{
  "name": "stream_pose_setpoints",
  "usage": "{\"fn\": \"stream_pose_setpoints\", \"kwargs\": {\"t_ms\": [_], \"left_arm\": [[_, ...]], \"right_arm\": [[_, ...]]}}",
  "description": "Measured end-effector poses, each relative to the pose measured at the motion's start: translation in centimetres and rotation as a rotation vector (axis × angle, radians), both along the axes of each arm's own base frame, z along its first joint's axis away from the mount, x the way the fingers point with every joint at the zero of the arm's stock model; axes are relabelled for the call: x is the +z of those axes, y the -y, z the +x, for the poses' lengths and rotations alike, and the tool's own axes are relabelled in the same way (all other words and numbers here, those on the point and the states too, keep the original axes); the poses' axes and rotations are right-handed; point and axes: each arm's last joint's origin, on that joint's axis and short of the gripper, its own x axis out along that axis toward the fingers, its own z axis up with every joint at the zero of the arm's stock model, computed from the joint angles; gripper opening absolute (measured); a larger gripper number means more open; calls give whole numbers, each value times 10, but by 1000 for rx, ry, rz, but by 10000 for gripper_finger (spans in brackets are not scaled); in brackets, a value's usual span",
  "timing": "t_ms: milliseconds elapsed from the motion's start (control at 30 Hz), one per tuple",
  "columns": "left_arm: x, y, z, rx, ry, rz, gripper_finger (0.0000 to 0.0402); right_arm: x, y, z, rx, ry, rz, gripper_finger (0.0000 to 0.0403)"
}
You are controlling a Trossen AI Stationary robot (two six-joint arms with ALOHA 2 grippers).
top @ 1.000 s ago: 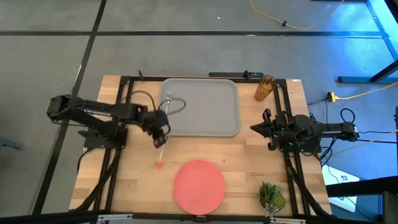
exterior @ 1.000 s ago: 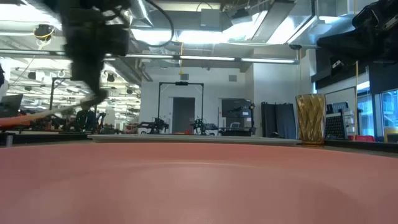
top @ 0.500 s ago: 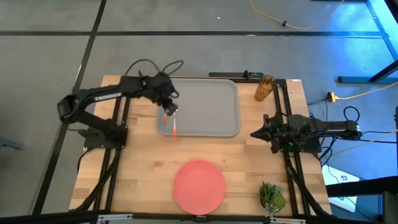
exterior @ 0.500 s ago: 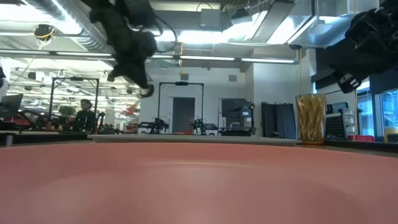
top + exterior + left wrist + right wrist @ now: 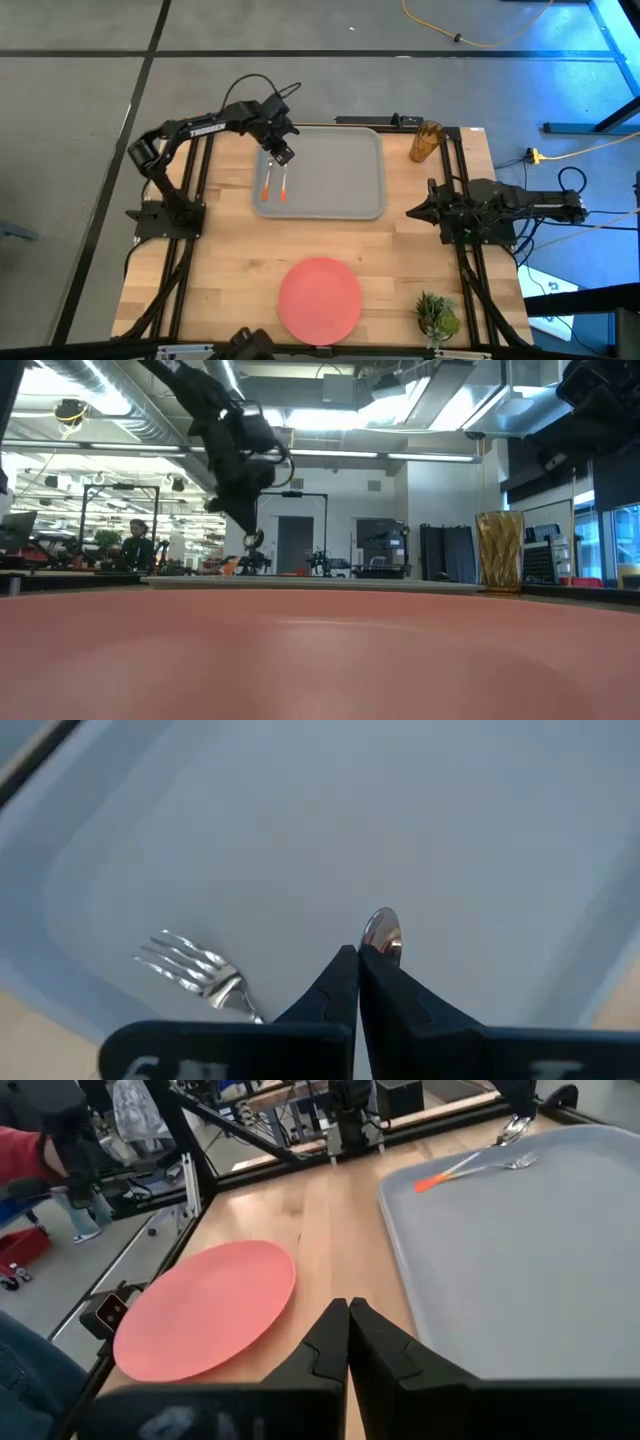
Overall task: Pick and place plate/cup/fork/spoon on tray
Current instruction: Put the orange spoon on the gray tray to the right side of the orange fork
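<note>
the left gripper (image 5: pixel 282 155), fingers clenched on the spoon (image 5: pixel 382 933), hangs over the tray's (image 5: pixel 345 165) left side beside the fork (image 5: pixel 266 186) already lying there (release looks next), while the right gripper (image 5: pixel 412 211), fingers pressed together, waits at the table's right.

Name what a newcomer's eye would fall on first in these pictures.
The coral plate on the wood near the table's front edge, off the tray. Next, the left end effector over the grey tray, shut on the spoon, with the fork lying beside it.
</note>
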Motion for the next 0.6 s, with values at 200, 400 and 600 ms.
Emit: {"fn": "stream_pose_setpoints", "kwargs": {"t_ms": [200,400,600], "left_arm": [[-18,-14,-1,9,-42,-15,0],[-30,-24,-3,17,-60,-21,0],[-43,-30,-3,21,-105,-17,0]], "right_arm": [[-2,0,0,-1,-28,3,12],[-3,0,0,-1,-35,2,12],[-3,0,0,-9,-37,3,12]]}}
